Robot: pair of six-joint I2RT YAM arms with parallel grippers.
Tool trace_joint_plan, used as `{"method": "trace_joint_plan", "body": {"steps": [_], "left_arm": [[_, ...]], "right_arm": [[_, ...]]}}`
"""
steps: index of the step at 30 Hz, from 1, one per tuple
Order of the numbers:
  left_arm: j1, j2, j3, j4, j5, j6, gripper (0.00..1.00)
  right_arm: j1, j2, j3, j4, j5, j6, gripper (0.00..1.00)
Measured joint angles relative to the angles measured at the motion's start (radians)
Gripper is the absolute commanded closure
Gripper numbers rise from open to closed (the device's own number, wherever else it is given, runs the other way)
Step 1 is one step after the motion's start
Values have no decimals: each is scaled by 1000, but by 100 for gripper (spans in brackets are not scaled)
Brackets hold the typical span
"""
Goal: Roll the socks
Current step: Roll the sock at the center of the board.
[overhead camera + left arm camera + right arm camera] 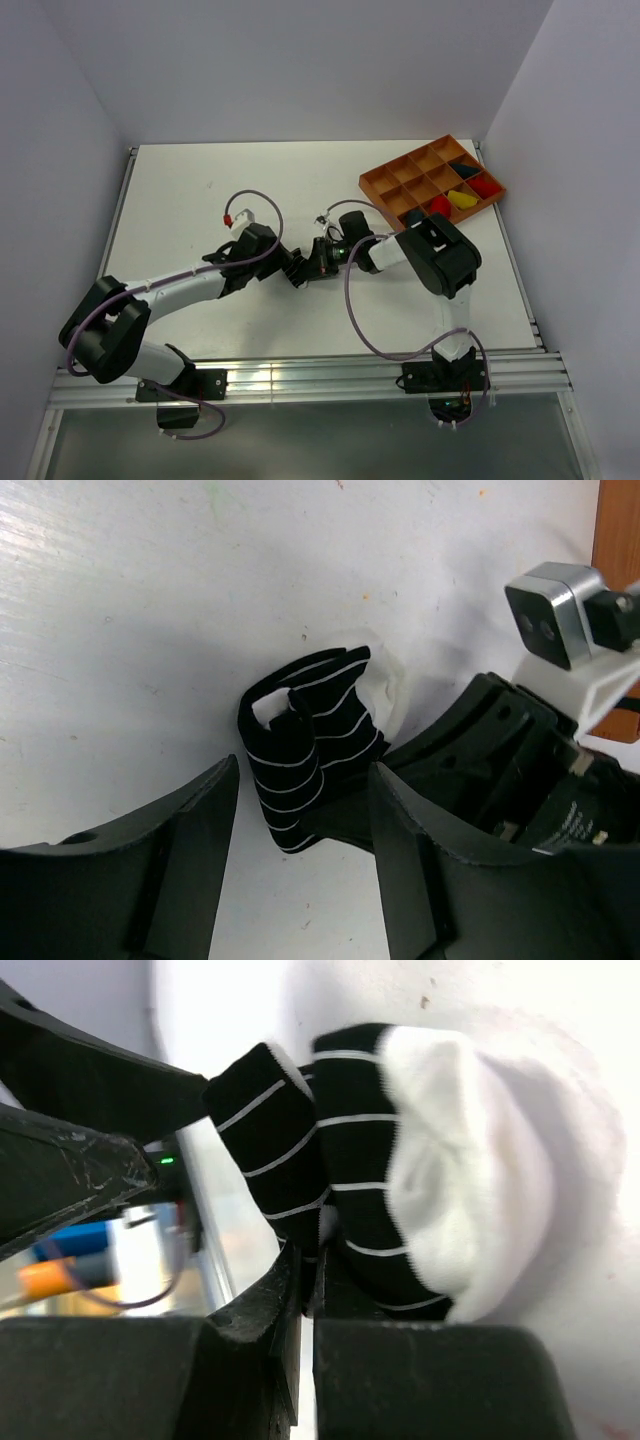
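Closest to the lens, the right arm's black two-finger gripper [305,1270] has its fingers pressed almost together. They are clamped on the lower fold of the small black-and-white striped fabric sock [350,1160], whose white toe bulges out to one side. That pinch looks meant to anchor the loose end so the rolled part cannot spring open.

The left arm's black gripper [305,770] comes in from the opposite side with its fingers spread wide apart. They straddle the striped roll, and whether either pad actually touches the cloth I cannot tell. I judge the wide spread is there to take in the full thickness of the roll for the next turn or tuck.

The sock lies on the white desk [200,200] about midway between the left and right edges, somewhat nearer the near edge. It is partly rolled, with its coils stacked but loose. The brown wooden compartment tray [372,184] sits well apart, at the far right corner.
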Motion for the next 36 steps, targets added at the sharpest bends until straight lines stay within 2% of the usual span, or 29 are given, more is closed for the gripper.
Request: {"method": "trace_joint_plan", "body": {"steps": [3, 6, 15, 21, 24, 25, 27, 31, 32, 33, 36], "left_arm": [[0, 0, -9, 7, 12, 0, 43], [0, 4, -10, 16, 19, 0, 44], [0, 102, -9, 45, 37, 0, 48], [0, 113, -9, 39, 37, -14, 50], [0, 114, -9, 37, 35, -24, 57], [0, 116, -9, 39, 35, -26, 65], [0, 124, -9, 43, 34, -34, 71], [0, 150, -3, 60, 34, -47, 85], [0, 157, 4, 60, 34, -47, 85], [0, 166, 13, 59, 35, -45, 86], [0, 183, 31, 59, 36, -45, 92]], "right_arm": [[-30, 58, 0, 87, -94, 82, 99], [-43, 79, 2, 102, -141, 111, 99], [-46, 88, 25, 58, -164, 113, 99], [-48, 92, 39, 31, -171, 113, 99], [-48, 92, 42, 20, -171, 109, 98], [-48, 92, 44, 15, -170, 107, 98], [-48, 92, 48, 3, -168, 98, 98], [-48, 71, 51, -37, -141, 71, 89], [-47, 60, 51, -53, -129, 61, 86], [-45, 47, 51, -72, -111, 47, 78], [-39, -3, 48, -133, -48, 1, 66]]}}
